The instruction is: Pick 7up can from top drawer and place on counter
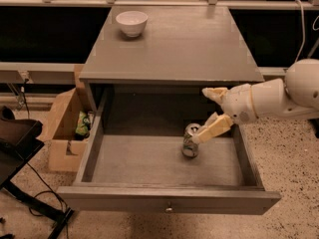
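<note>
Tool [199, 115] over open drawer [169, 199], arm entering from right, jaws spread wide. Lower finger [212, 130] sits at top of can [190, 143]; contact unclear. Can upright on drawer floor, right of centre. Bowl [131, 22] on bench [199, 44].

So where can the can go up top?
Most of the counter is bare, right of the bowl and forward to its front edge. Crowded: the drawer's right side, where the open gripper hangs by the can.
</note>
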### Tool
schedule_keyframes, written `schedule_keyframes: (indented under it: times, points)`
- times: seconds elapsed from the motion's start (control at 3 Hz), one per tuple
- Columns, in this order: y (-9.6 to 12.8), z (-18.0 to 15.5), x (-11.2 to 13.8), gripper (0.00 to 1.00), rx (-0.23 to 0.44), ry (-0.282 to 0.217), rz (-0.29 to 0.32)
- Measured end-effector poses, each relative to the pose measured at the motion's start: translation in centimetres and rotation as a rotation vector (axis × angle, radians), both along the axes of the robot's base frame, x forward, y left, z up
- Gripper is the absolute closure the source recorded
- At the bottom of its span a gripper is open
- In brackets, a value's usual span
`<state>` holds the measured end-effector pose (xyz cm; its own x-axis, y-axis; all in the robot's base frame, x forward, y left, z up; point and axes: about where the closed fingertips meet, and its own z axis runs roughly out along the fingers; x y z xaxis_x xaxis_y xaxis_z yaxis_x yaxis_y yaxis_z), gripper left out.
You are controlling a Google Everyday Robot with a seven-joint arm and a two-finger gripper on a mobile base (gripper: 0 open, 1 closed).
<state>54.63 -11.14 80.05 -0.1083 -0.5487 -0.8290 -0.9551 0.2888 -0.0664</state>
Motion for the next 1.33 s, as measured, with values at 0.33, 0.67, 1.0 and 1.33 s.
schedule_keyframes:
  times: [0.33,0.67,1.0,1.33]
  points:
    - [1.0,-3.7,0.3,0.0,0.127,-0.02,-0.016]
    - [1.3,-7.8,-0.2,0.0,0.201,-0.02,-0.041]
    - [1.7,-10.5,0.5,0.0,0.235,-0.027,-0.063]
    - [2.4,-12.5,1.9,0.0,0.255,-0.025,-0.082]
